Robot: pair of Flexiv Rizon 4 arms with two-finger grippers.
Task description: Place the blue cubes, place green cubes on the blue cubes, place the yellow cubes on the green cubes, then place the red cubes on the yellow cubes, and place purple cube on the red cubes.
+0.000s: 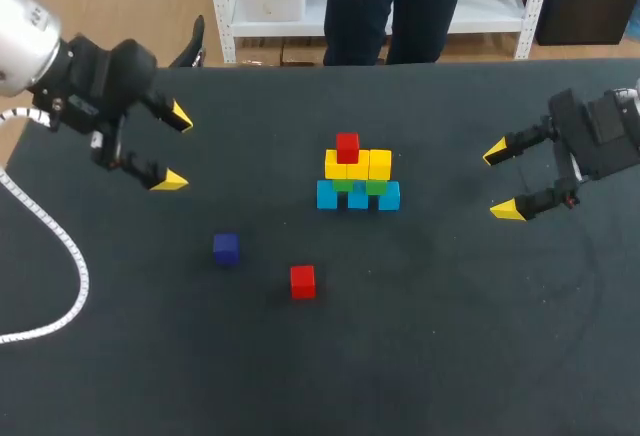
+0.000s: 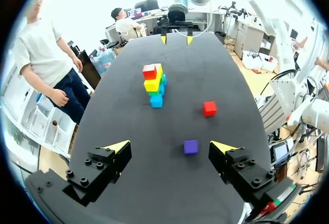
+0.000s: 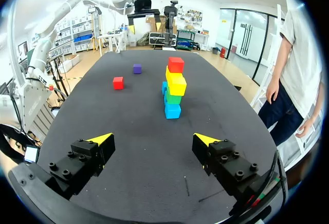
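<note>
Empty, wide-open left pincer and right pincer; blue cubes under stack separately visible only overhead.

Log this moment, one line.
stack: top red cube placed | loose: second red cube, purple cube | left gripper: open | right gripper: open

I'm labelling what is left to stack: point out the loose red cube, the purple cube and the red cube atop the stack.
loose red cube [image 1: 302,281], head view, its visible middle.
purple cube [image 1: 226,248], head view, its visible middle.
stacked red cube [image 1: 347,146], head view, its visible middle.
</note>
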